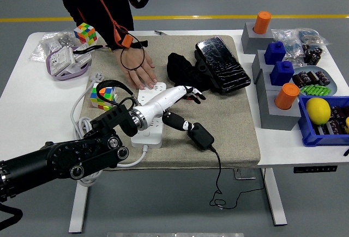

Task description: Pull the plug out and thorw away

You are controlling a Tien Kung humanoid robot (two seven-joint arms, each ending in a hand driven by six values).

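A black plug adapter (200, 135) lies on the beige mat (234, 122), out of the white power strip (144, 137). Its black cable (218, 171) runs over the table's front edge and hangs down. My left hand (182, 106) reaches over the strip with its fingers (195, 94) spread. The thumb tip (185, 125) touches the adapter's near end but nothing is gripped. From the far side, a person's hand (139, 74) presses flat on the strip's far end. My right hand is out of view.
A Rubik's cube (103, 96) sits left of the strip and another (85, 31) at the back left. A black cloth (182, 69) and a black flat device (222, 64) lie on the mat's far part. Grey blocks (272, 111) and a blue bin (322, 131) line the right side.
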